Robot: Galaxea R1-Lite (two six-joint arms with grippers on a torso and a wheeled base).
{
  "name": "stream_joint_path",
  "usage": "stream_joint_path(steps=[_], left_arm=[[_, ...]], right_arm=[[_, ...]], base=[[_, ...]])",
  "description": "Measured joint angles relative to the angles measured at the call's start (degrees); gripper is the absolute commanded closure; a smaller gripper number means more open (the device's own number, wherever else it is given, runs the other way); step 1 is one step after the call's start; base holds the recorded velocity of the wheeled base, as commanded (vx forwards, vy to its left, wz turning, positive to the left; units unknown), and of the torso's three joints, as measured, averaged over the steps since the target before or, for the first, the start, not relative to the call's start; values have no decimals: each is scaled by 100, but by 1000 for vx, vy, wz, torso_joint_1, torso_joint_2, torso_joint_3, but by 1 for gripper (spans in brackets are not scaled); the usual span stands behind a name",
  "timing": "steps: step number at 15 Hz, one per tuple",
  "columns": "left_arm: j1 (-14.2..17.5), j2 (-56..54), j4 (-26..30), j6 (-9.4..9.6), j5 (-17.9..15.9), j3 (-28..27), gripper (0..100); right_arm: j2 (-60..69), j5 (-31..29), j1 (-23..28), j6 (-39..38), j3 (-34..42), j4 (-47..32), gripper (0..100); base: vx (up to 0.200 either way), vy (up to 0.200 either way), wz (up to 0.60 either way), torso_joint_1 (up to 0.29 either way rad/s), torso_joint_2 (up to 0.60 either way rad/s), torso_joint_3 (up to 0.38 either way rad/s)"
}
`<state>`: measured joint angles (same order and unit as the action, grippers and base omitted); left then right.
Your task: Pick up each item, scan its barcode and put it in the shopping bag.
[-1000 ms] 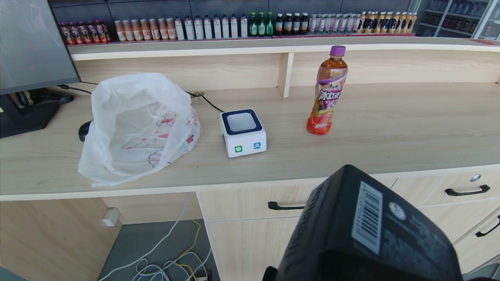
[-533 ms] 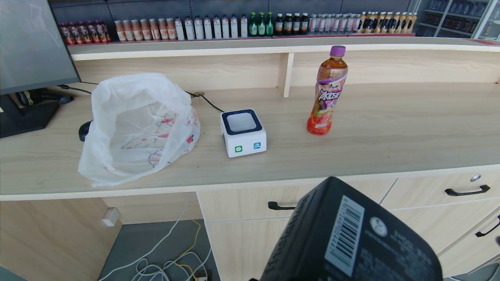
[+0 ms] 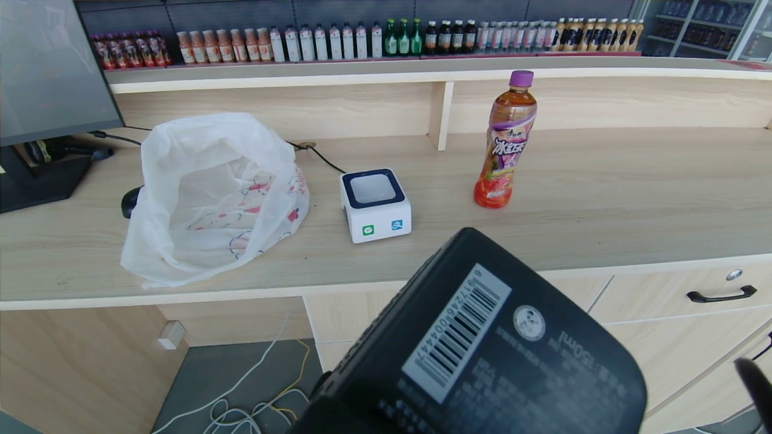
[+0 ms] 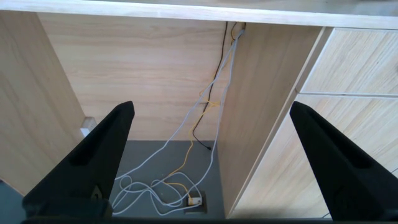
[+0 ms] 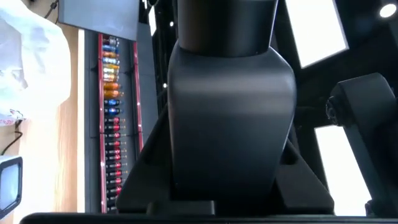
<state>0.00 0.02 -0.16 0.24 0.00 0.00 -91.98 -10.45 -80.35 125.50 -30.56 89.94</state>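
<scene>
My right hand (image 5: 231,186) is clamped on a black container with a white barcode label, probably a bottle (image 3: 482,349), though its dark body blends with the fingers in the wrist view. It hangs in the air on the near side of the payment scanner (image 3: 375,205) and off the bench (image 3: 603,199) edge, with the label turned up toward the head camera. The scanner sits on the bench with its window facing up. The white shopping bag (image 3: 211,199) lies just to the scanner's left, its mouth gaping toward me. An orange tea bottle (image 3: 505,141) with a purple cap stands upright to the scanner's right, a little farther back. My left hand (image 4: 210,109) is spread wide and holds nothing, about level with the bench top and over loose cables (image 4: 168,180) on the floor.
</scene>
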Motion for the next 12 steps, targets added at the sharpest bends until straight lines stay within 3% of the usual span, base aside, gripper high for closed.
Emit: stream_joint_path(steps=[5,12], left_arm=[[0,0,2,0,0,0,0],[0,0,0,2,0,0,0]], right_arm=[[57,-2,17,367,-55,0,100],[190,-2,59,284,77,2,100]], base=[[0,0,0,0,0,0],[0,0,0,0,0,0]])
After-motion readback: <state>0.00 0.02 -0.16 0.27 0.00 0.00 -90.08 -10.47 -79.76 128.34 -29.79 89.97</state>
